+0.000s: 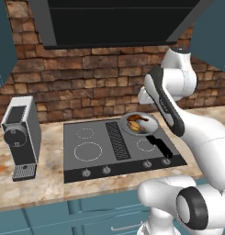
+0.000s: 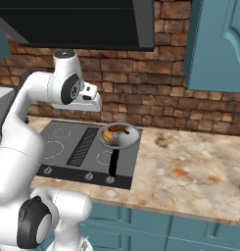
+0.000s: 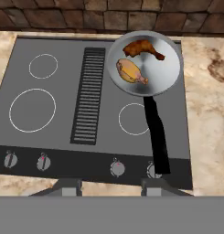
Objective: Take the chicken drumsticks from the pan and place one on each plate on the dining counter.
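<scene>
Pan [image 3: 145,64]: round grey metal, on the back right burner of the black glass stovetop [image 3: 58,132]; its rim reaches near the stovetop's back and right edges
Pan handle [image 3: 156,137]: long, straight, black, running toward the front edge and ending over the knob row [image 3: 117,167]
Chicken drumsticks: two, both inside the pan; the darker brown one [image 3: 142,48] lies toward the back, the paler golden one [image 3: 130,71] just in front of it, close together
Open room: bare marble table [image 2: 190,166] stretches to the right of the stovetop; the left burners carry nothing
Edges: brick wall [image 1: 86,73] just behind the stovetop, black range hood [image 1: 118,23] overhead, a coffee machine [image 1: 22,137] on the table left of the stovetop
End effector [image 3: 111,187]: above the stovetop's front edge, well apart from the pan, fingers wide open with nothing between them
</scene>
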Available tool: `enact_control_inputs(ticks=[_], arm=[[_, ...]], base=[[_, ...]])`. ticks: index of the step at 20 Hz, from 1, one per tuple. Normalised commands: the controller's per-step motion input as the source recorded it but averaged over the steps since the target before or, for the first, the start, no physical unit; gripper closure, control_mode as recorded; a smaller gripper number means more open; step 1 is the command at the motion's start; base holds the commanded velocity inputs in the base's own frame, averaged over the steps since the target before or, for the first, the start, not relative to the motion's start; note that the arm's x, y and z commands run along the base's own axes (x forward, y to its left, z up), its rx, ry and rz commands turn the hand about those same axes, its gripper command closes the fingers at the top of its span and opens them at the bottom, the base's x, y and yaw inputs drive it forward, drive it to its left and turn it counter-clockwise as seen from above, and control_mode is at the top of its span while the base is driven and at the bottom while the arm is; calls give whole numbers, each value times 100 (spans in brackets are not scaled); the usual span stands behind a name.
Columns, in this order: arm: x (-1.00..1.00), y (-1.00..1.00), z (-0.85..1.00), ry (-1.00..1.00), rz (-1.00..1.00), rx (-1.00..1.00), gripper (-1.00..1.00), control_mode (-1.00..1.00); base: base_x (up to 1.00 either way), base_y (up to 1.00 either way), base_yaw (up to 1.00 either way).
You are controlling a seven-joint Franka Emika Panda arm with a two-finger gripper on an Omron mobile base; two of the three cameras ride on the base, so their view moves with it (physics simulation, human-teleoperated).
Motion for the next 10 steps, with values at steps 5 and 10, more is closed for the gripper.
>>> enact_control_inputs(ticks=[5, 10], arm=[[0, -17, -24, -2, 7, 0, -100, -100], [0, -39, -46, -2, 24, 0, -100, -100]], base=[[0, 0, 0], [0, 0, 0]])
